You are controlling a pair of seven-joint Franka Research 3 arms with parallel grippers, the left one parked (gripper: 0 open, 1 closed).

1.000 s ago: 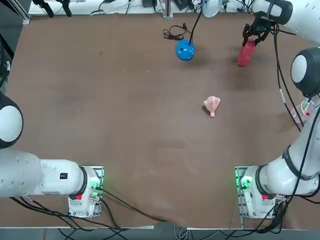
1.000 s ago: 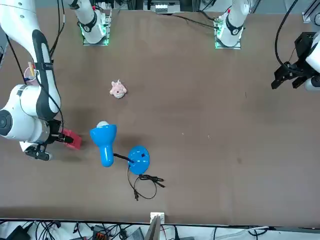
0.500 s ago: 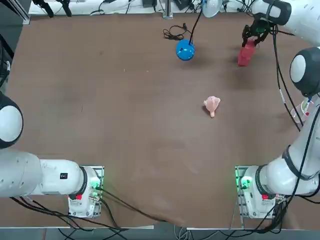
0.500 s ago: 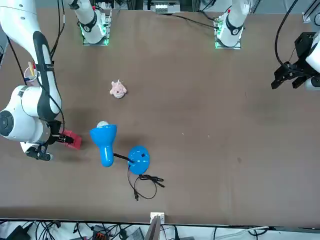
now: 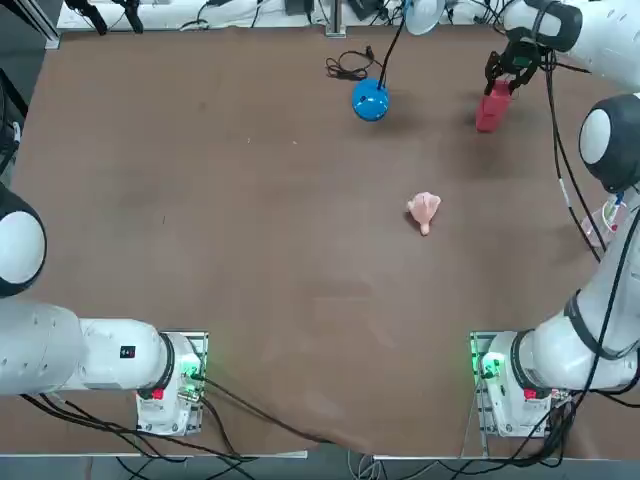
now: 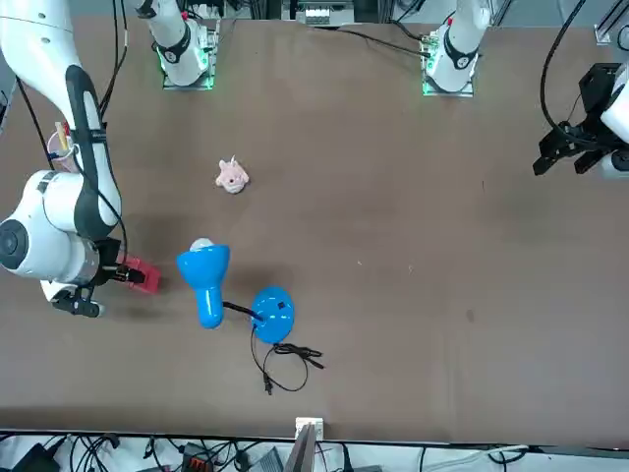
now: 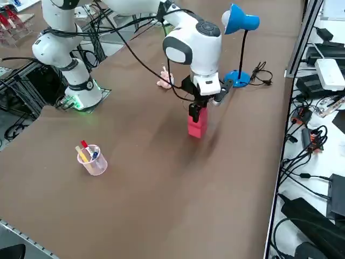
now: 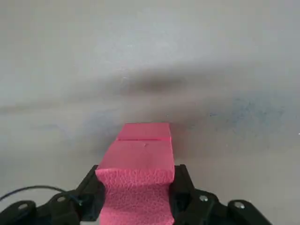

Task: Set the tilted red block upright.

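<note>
- Your right gripper point(image 8: 136, 199) is clamped on the top end of the red block point(image 8: 140, 164); in the wrist view you see a black finger point(image 8: 89, 194) pressed against each side of it, with the block's length running away from the camera toward the table.
- You are holding it by the top, most likely so the bottom end can be seated flat on the table point(image 5: 250, 250) and the tilt taken out.
- In the right side view, the red block point(image 7: 196, 124) sits at centre frame, looking close to vertical, its lower end at or just above the tabletop. You cannot tell from here whether it touches.
- The right gripper point(image 7: 197, 108) stands directly over the block, fingers pointing down, the white wrist above it.
- In the top view you find the red block point(image 5: 492, 107) at upper right, with the right gripper point(image 5: 503, 82) just above it in frame.
- The blue lamp's base point(image 5: 370, 100) lies well left of the block in that frame, and the pink lumpy object point(image 5: 424, 211) sits nearer centre, both clear of your grip.
- By my reading, you are near the end: the block needs setting down square before you let go.
</note>
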